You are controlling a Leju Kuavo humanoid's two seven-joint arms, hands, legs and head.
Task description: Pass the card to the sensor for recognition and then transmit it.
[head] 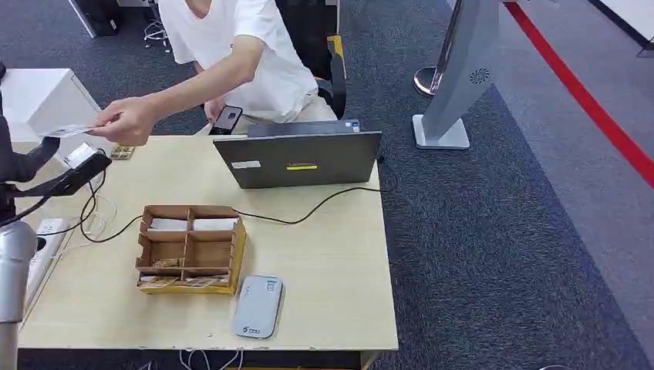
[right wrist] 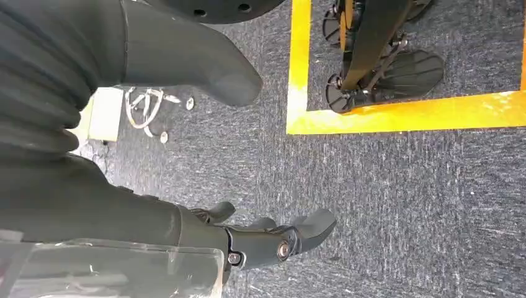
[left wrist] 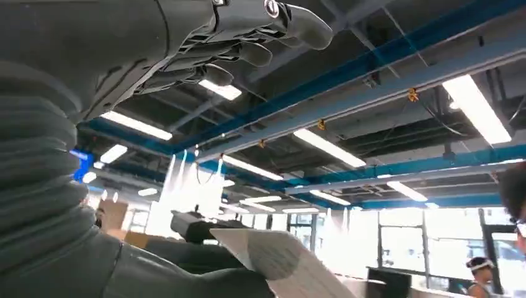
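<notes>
Left hand (left wrist: 236,43), dark and raised, holds nothing, fingers loosely apart; the thin white card (head: 68,130) sits pinched in a person's hand (head: 127,121) beyond the table's far-left corner. Right hand (right wrist: 273,239) hangs slack and spread over grey carpet (right wrist: 403,198).

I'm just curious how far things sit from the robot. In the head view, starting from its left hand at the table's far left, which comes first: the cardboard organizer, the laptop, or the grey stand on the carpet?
From the left hand:
1. Cardboard organizer, mid-table, nearest.
2. Laptop, at the table's back edge.
3. Grey stand, on the carpet beyond the table, farthest.
</notes>
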